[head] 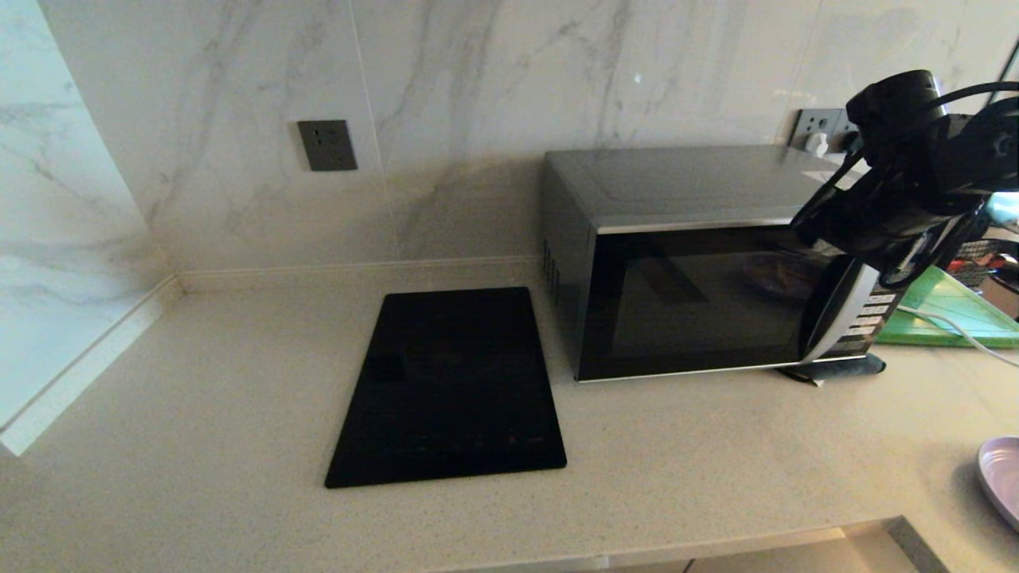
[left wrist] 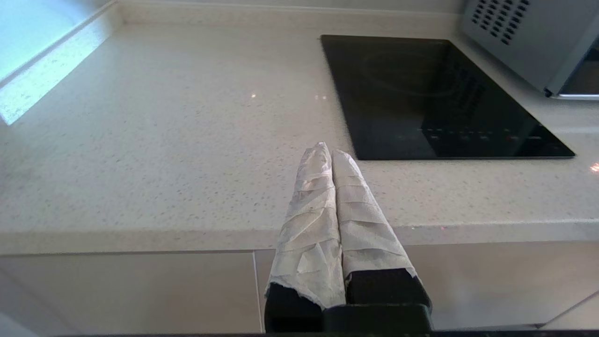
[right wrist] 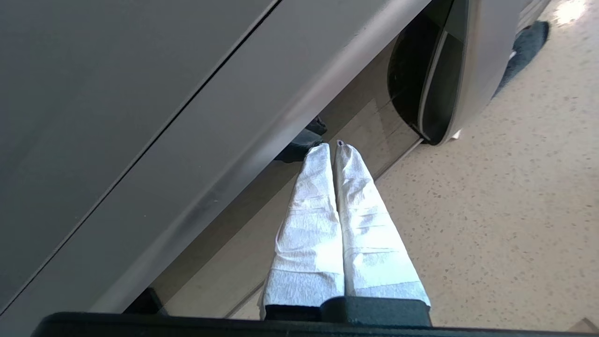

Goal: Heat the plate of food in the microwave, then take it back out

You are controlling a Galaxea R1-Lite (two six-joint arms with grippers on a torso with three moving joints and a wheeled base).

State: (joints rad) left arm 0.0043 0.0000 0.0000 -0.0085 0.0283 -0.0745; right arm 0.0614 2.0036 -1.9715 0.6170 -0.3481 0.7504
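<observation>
The microwave (head: 685, 263) is sitting at right centre of the head view on a pale speckled countertop (head: 199, 446) against a marble-look wall (head: 478, 95), its long side running along the wall and its closed dark door facing the robot. The plate of food (head: 1005, 477) is peeking in at the lower right edge. A black glass panel (head: 450, 390) is lying left of the microwave, a green board (head: 955, 310) beyond its right end. The right gripper (right wrist: 333, 146) is hanging before the door's upper right, fingers pressed together, empty. The left gripper (left wrist: 327, 150), likewise closed and empty, is hanging before the counter edge.
</observation>
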